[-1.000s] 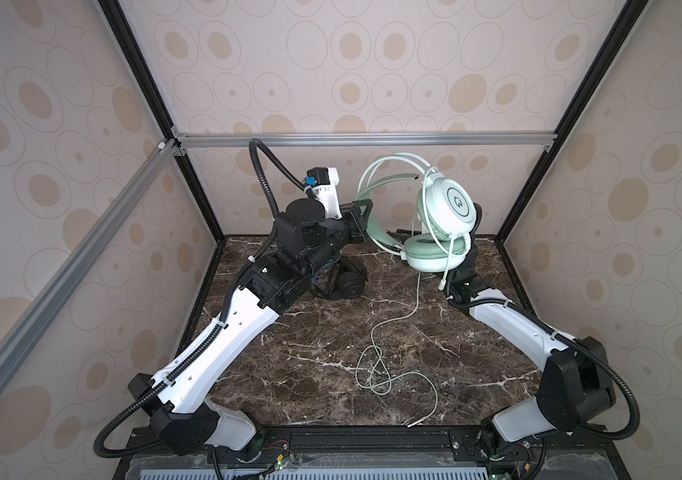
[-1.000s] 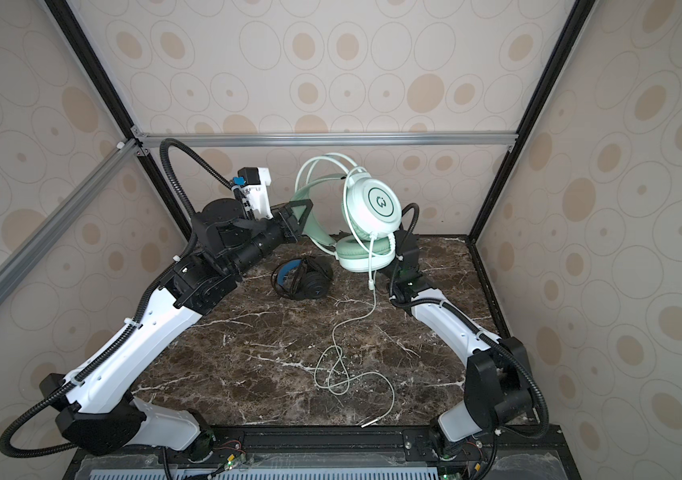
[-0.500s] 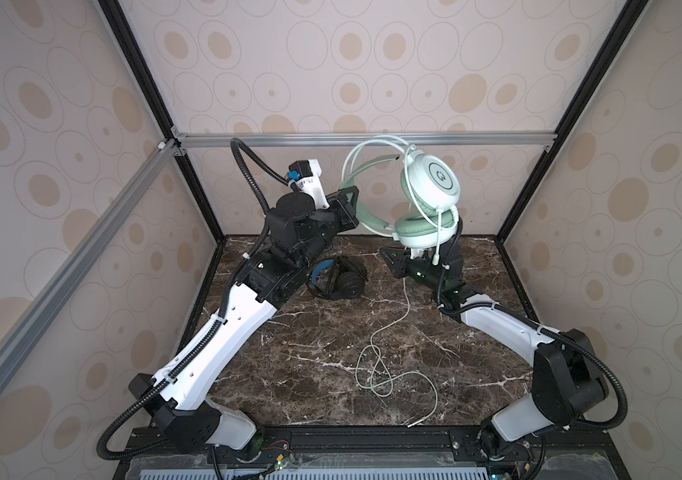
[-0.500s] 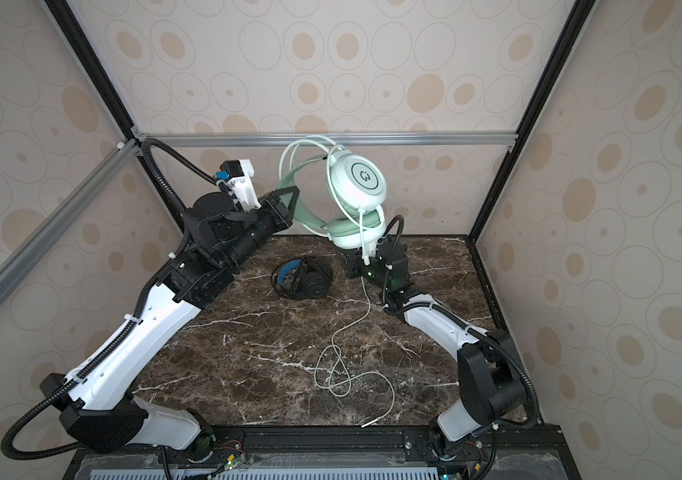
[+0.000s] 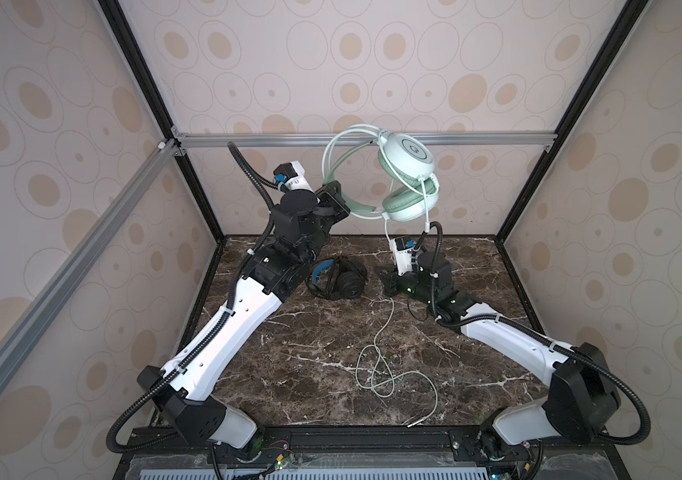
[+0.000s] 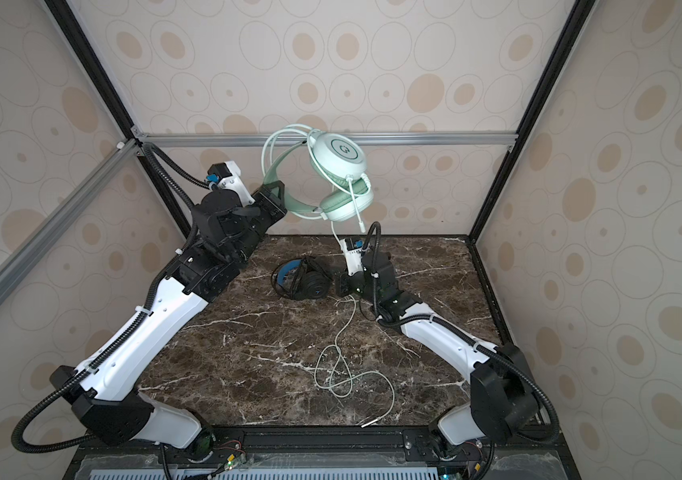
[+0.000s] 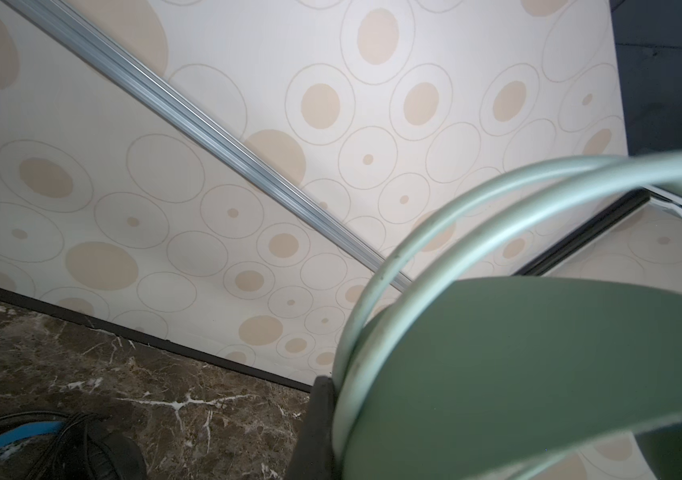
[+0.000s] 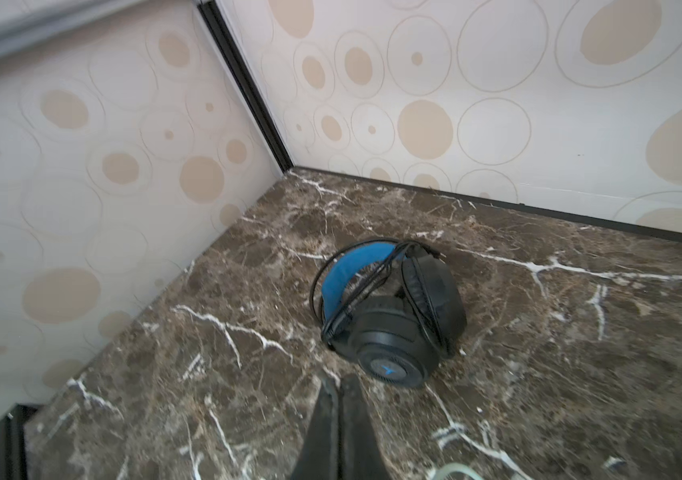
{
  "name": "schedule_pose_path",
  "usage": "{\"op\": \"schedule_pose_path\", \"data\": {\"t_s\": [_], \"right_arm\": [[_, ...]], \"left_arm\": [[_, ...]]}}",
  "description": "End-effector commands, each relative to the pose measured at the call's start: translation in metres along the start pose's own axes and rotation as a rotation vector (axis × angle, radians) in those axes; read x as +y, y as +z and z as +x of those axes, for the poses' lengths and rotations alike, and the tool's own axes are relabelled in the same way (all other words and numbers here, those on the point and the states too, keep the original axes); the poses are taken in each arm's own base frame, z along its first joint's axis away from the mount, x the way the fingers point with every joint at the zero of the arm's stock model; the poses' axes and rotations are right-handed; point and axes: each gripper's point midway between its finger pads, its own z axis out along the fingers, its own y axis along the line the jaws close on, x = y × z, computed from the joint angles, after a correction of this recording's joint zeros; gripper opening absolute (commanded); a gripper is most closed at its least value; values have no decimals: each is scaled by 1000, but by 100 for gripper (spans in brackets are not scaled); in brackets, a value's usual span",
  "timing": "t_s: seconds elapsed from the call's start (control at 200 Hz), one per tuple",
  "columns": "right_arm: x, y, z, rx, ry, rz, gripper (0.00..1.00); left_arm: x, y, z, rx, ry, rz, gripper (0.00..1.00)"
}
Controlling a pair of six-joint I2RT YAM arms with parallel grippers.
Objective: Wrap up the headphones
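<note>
Within the last second the right hand (image 5: pixel 389 287) had dropped from beside the mint headphones (image 5: pixel 406 166) and clenched, its fingers pressed together just to the right of the black headphones (image 5: pixel 337 280) in both top views. Whether the cable (image 5: pixel 376 345) was pinched between them could not be told. It was probably a grab at the cable to begin winding. The left hand (image 5: pixel 332 192) stayed clamped on the mint headband, holding that pair high above the black headphones. The cable fell from the lower earcup past the right hand and lay in loose loops well in front of the black headphones.
</note>
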Motion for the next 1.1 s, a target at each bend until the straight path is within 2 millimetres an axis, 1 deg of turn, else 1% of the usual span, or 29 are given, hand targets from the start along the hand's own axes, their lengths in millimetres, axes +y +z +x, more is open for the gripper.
{"op": "schedule_pose_path", "data": {"t_s": [0.0, 0.14, 0.22, 0.315, 0.37, 0.43, 0.545, 0.645, 0.695, 0.78, 0.855, 0.865, 0.87, 0.875, 0.95, 1.02, 1.095], "right_arm": [[5, -24, -5, 41, -161, 95, 0], [21, -46, -2, 84, -275, 134, 0], [30, -57, -6, 106, -345, 154, 0], [41, -64, -9, 133, -413, 163, 0], [49, -67, -13, 135, -443, 163, 0], [57, -69, -17, 156, -475, 159, 0], [78, -73, -30, 163, -539, 135, 0], [95, -78, -49, 149, -568, 114, 0], [100, -81, -58, 145, -580, 112, 0], [103, -84, -73, 151, -585, 123, 0], [103, -86, -85, 163, -617, 145, 0], [101, -85, -83, 175, -627, 151, 0], [101, -86, -86, 171, -628, 155, 0], [100, -85, -84, 180, -633, 158, 0], [94, -86, -93, 220, -690, 213, 0], [86, -88, -101, 242, -737, 265, 0], [81, -89, -105, 266, -781, 292, 0]], "left_arm": [[-9, -7, -50, -180, -135, 8, 0], [13, 2, -44, -199, -108, -62, 0], [23, 6, -38, -200, -64, -101, 0], [34, 11, -32, -201, 2, -151, 0], [45, 14, -23, -184, 23, -191, 0], [51, 17, -18, -177, 61, -210, 0], [70, 20, -3, -152, 145, -280, 0], [89, 17, 7, -142, 229, -350, 0], [94, 16, 10, -140, 271, -363, 0], [100, 15, 16, -123, 363, -396, 0], [103, 12, 22, -100, 487, -423, 0], [103, 12, 23, -96, 499, -425, 0], [104, 12, 23, -94, 508, -427, 0], [103, 12, 23, -92, 516, -427, 0], [109, 3, 28, -67, 624, -461, 0], [114, -8, 26, -62, 693, -484, 0], [117, -15, 27, -38, 764, -475, 0]]}}
